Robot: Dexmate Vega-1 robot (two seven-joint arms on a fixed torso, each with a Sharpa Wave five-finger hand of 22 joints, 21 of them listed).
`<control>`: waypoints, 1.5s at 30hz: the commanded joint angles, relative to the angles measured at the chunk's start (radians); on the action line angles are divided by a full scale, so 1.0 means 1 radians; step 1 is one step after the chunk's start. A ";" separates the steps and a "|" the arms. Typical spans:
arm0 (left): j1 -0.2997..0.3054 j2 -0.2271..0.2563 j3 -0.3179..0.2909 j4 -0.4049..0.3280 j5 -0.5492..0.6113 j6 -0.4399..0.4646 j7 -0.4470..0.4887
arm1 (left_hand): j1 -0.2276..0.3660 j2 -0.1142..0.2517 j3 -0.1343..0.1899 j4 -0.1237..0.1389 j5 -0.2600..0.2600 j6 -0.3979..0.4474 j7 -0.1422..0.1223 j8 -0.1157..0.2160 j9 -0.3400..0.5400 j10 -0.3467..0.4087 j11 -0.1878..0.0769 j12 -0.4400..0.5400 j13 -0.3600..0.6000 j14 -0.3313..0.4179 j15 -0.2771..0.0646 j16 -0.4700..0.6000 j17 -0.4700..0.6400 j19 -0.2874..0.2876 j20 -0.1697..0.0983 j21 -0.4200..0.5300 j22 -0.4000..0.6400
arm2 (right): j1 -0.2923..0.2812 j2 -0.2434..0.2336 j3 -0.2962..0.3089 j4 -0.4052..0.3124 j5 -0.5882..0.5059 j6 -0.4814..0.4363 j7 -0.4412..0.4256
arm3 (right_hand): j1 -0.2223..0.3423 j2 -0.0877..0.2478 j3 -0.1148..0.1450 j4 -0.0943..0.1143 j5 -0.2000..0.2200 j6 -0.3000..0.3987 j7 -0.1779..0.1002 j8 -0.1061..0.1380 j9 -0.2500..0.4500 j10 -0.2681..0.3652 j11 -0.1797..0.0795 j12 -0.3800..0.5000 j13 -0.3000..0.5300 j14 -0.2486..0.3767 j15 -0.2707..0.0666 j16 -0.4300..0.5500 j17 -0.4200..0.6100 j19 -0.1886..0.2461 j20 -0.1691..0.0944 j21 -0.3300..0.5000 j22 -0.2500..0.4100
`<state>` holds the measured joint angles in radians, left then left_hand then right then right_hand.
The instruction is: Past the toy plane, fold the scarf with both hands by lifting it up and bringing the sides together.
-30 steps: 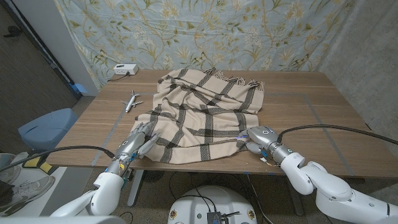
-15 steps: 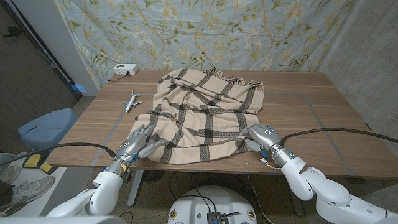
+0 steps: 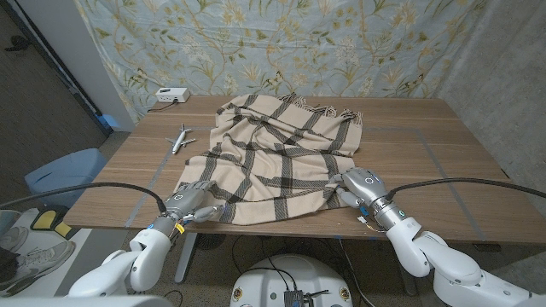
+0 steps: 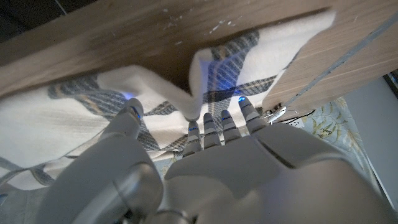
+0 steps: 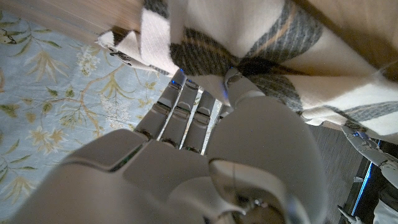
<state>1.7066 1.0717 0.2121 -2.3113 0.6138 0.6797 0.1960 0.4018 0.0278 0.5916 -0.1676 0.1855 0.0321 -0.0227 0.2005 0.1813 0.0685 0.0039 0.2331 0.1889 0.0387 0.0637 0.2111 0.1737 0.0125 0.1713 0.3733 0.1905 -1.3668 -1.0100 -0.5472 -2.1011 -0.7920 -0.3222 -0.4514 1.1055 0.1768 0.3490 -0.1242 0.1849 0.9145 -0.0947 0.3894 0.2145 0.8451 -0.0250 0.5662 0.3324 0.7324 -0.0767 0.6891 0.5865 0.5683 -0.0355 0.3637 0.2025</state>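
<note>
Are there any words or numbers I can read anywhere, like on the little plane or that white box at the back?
No text can be read anywhere.
White box: a small dark patch on its front, too small to read.
Toy plane: any markings are too small to tell.
Scarf: only a plaid pattern, no label showing.
Backdrop cloth: flower print, no words.

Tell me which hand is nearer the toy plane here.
Left. The left hand is at the scarf's near left corner, on the same side of the table as the toy plane. The right hand is at the scarf's near right corner, across the cloth.
</note>
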 commanded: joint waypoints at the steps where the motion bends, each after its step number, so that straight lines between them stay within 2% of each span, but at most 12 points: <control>1: -0.133 0.073 0.158 -0.021 0.047 0.194 -0.118 | 0.034 -0.005 -0.005 -0.003 0.000 0.037 0.006 0.008 0.003 0.039 -0.007 0.009 0.003 0.050 -0.010 0.010 0.002 0.053 -0.002 0.018 0.003 | -0.010 0.005 0.015 0.003 0.000 0.010 -0.013 | 0.004 0.010 0.002 0.006 0.005 0.008 0.003 0.009 0.004 -0.003 -0.001 0.006 0.007 0.006 -0.126 -0.001 0.005 0.007 -0.002 0.004 0.003; 3: -0.158 0.075 0.187 -0.014 0.051 0.210 -0.121 | 0.057 0.001 -0.004 -0.003 0.001 0.041 0.009 0.006 0.003 0.062 -0.008 0.013 0.003 0.084 -0.020 0.013 0.002 0.084 -0.004 0.027 0.004 | -0.009 0.007 0.017 0.004 -0.001 0.012 -0.015 | 0.005 0.009 0.003 0.006 0.005 0.009 0.003 0.010 0.004 -0.003 -0.001 0.008 0.009 0.005 -0.126 -0.003 0.007 0.007 -0.001 0.005 0.003; 7: -0.209 0.086 0.240 0.000 0.049 0.223 -0.138 | 0.130 0.004 -0.013 -0.007 0.001 0.063 0.017 0.004 0.004 0.118 -0.019 0.018 0.003 0.197 -0.048 0.022 0.001 0.217 -0.050 0.080 0.014 | -0.010 0.008 0.020 0.009 0.000 0.019 -0.022 | 0.004 0.009 0.004 0.008 0.005 0.008 0.003 0.011 0.004 -0.002 0.001 0.012 0.012 0.005 -0.126 -0.005 0.010 0.007 -0.002 0.006 0.003; 13: -0.286 0.090 0.324 0.023 0.072 0.245 -0.163 | 0.216 -0.001 -0.030 -0.010 0.000 0.117 0.027 0.013 0.005 0.210 -0.035 0.031 0.002 0.326 -0.097 0.029 0.000 0.326 -0.073 0.140 0.027 | -0.011 0.010 0.025 0.012 0.003 0.019 -0.023 | 0.006 0.008 0.005 0.009 0.006 0.007 0.003 0.012 0.005 -0.004 0.000 0.015 0.017 0.006 -0.127 -0.007 0.015 0.006 -0.001 0.007 0.003; 16: -0.313 0.085 0.358 0.040 0.089 0.240 -0.147 | 0.313 0.024 -0.039 -0.009 -0.005 0.225 0.026 0.036 0.008 0.328 -0.067 0.051 0.002 0.455 -0.154 0.046 0.003 0.416 -0.099 0.202 0.038 | -0.012 0.011 0.027 0.012 0.003 0.017 -0.022 | 0.005 0.009 0.006 0.010 0.006 0.008 0.004 0.013 0.005 -0.005 -0.001 0.017 0.019 0.007 -0.127 -0.008 0.017 0.006 -0.001 0.008 0.003; 19: -0.336 0.067 0.396 0.061 0.132 0.249 -0.117 | 0.434 0.085 -0.021 -0.010 -0.011 0.410 0.029 0.073 0.012 0.500 -0.106 0.084 0.004 0.639 -0.222 0.076 0.003 0.512 -0.145 0.294 0.055 | -0.012 0.012 0.027 0.013 0.003 0.015 -0.019 | 0.006 0.008 0.007 0.011 0.006 0.008 0.004 0.014 0.006 -0.007 -0.001 0.019 0.022 0.007 -0.127 -0.009 0.020 0.005 -0.001 0.009 0.003; 20: -0.336 0.063 0.400 0.067 0.137 0.245 -0.099 | 0.465 0.104 -0.005 -0.010 -0.009 0.470 0.025 0.086 0.014 0.546 -0.129 0.092 0.004 0.675 -0.231 0.075 0.001 0.528 -0.151 0.318 0.060 | -0.012 0.014 0.026 0.013 0.002 0.013 -0.018 | 0.006 0.008 0.007 0.011 0.006 0.009 0.004 0.014 0.006 -0.005 0.000 0.021 0.023 0.007 -0.128 -0.010 0.020 0.006 -0.001 0.010 0.003; 25: -0.317 0.035 0.394 0.100 0.142 0.220 0.029 | 0.547 0.167 0.073 0.013 -0.004 0.659 0.002 0.122 0.020 0.720 -0.160 0.121 0.006 0.845 -0.271 0.084 0.000 0.585 -0.195 0.407 0.069 | -0.013 0.016 0.030 0.016 0.009 0.014 -0.021 | 0.006 0.007 0.008 0.013 0.006 0.007 0.004 0.015 0.006 -0.008 0.003 0.023 0.026 0.007 -0.128 -0.012 0.024 0.004 -0.001 0.011 0.003; 31: -0.282 0.005 0.375 0.131 0.159 0.185 0.200 | 0.574 0.182 0.130 0.067 -0.012 0.749 -0.010 0.128 0.030 0.822 -0.173 0.136 0.017 0.970 -0.283 0.103 0.017 0.588 -0.196 0.474 0.076 | -0.021 0.024 0.039 0.018 0.016 0.011 -0.046 | 0.006 0.006 0.008 0.014 0.006 0.006 0.003 0.016 0.007 -0.008 0.000 0.027 0.030 0.009 -0.129 -0.014 0.028 0.003 -0.003 0.012 0.003; 35: -0.261 -0.004 0.358 0.138 0.166 0.156 0.290 | 0.591 0.181 0.124 0.098 -0.012 0.771 0.006 0.136 0.056 0.867 -0.177 0.167 0.060 1.038 -0.283 0.144 0.053 0.564 -0.181 0.512 0.083 | -0.038 0.031 0.056 0.016 0.027 0.006 -0.086 | 0.006 0.006 0.008 0.014 0.007 0.012 0.003 0.019 0.007 -0.006 -0.001 0.030 0.033 0.011 -0.129 -0.014 0.032 0.002 -0.004 0.012 0.003; 40: -0.228 -0.009 0.327 0.135 0.182 0.117 0.405 | 0.614 0.179 0.113 0.106 -0.008 0.794 0.012 0.149 0.083 0.888 -0.186 0.205 0.108 1.077 -0.283 0.181 0.099 0.542 -0.170 0.548 0.091 | -0.070 0.042 0.085 0.009 0.036 -0.005 -0.155 | 0.008 0.007 0.010 0.015 0.008 0.012 0.008 0.023 0.010 -0.003 -0.002 0.036 0.038 0.017 -0.130 -0.013 0.039 0.001 -0.004 0.014 0.003; 45: -0.191 -0.011 0.291 0.106 0.209 0.099 0.493 | 0.628 0.178 0.111 0.115 -0.004 0.799 0.009 0.157 0.103 0.881 -0.158 0.227 0.142 1.078 -0.283 0.185 0.124 0.529 -0.170 0.575 0.096 | -0.117 0.073 0.123 0.003 0.034 -0.019 -0.280 | 0.010 0.007 0.011 0.015 0.009 0.016 0.007 0.028 0.014 -0.003 -0.003 0.040 0.042 0.020 -0.132 -0.014 0.043 0.001 -0.004 0.016 0.003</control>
<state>1.4610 1.0752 0.5621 -2.1855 0.7702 0.8333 0.4583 1.0077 0.2016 0.6987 -0.0600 0.1729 0.8187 -0.0119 0.3516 0.2753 0.8717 -0.0962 0.4122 0.3166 1.1197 -0.2103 0.3928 0.2908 0.5462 -0.0001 0.9382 0.2814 -1.4148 -0.9765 -0.4834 -2.0867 -0.7657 -0.3197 -0.5649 1.1082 0.1793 0.3576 -0.1157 0.1888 0.9200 -0.0892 0.4107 0.2249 0.8392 -0.0234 0.5993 0.3692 0.7434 -0.0768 0.6766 0.6235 0.5681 -0.0356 0.3716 0.2023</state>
